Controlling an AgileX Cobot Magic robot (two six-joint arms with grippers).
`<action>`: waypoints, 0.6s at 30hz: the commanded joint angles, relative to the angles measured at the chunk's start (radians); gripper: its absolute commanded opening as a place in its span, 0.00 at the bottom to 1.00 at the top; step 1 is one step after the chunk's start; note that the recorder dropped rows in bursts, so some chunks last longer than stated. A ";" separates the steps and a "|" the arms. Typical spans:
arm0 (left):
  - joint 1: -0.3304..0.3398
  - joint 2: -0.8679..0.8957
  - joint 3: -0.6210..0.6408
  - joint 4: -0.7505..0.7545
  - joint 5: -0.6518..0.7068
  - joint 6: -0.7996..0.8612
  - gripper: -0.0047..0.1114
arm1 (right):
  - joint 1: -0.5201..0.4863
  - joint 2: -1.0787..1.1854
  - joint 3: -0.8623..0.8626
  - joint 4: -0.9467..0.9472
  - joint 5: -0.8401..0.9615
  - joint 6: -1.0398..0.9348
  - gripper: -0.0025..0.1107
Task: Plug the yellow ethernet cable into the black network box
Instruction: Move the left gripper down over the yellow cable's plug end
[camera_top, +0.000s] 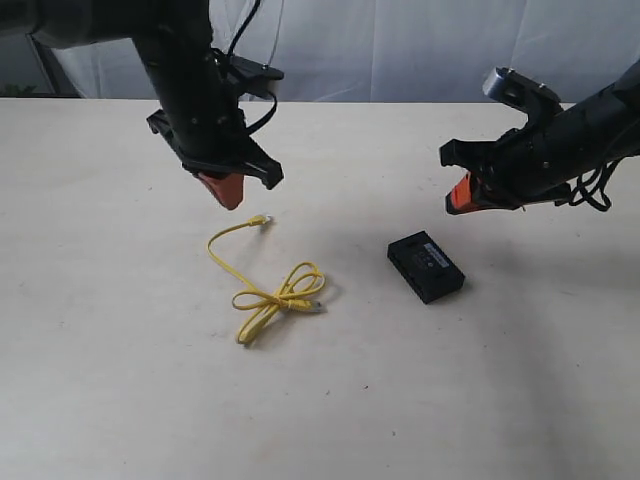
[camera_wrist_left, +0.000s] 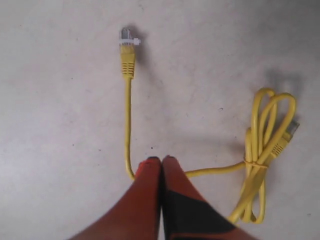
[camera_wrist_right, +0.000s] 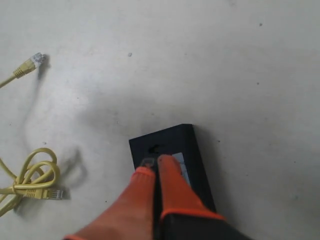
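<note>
The task looks barely begun, and nothing is plugged in yet. The yellow ethernet cable (camera_top: 272, 297) lies loose on the surface (camera_top: 120, 400), most of its length tied into a small bundle of loops. One free plug (camera_top: 262, 220) sits at the end of a curved stretch, and the other plug (camera_wrist_right: 55, 194) rests beside the bundle. The black network box (camera_top: 426, 266) lies flat, label up, well apart from the cable, and neither plug is near it. The left gripper (camera_top: 228, 190) hangs above the free plug with its jaws pressed together and nothing between them. The right gripper (camera_top: 460, 193) hovers over the box, its jaws also together and empty. Every working step remains: opening the jaws, taking hold near a plug, probably steadying the box, lining the plug up with a port and pushing it in. Which side of the box carries the ports cannot be told from these views.
</note>
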 joint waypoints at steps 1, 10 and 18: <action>-0.020 0.062 -0.088 0.066 0.029 -0.046 0.04 | -0.005 -0.002 -0.003 0.007 -0.010 -0.006 0.02; -0.055 0.183 -0.163 0.103 0.043 -0.046 0.04 | -0.005 -0.002 -0.003 0.007 -0.034 -0.006 0.02; -0.055 0.261 -0.302 0.113 0.049 0.011 0.04 | -0.005 -0.002 -0.003 0.007 -0.034 -0.006 0.02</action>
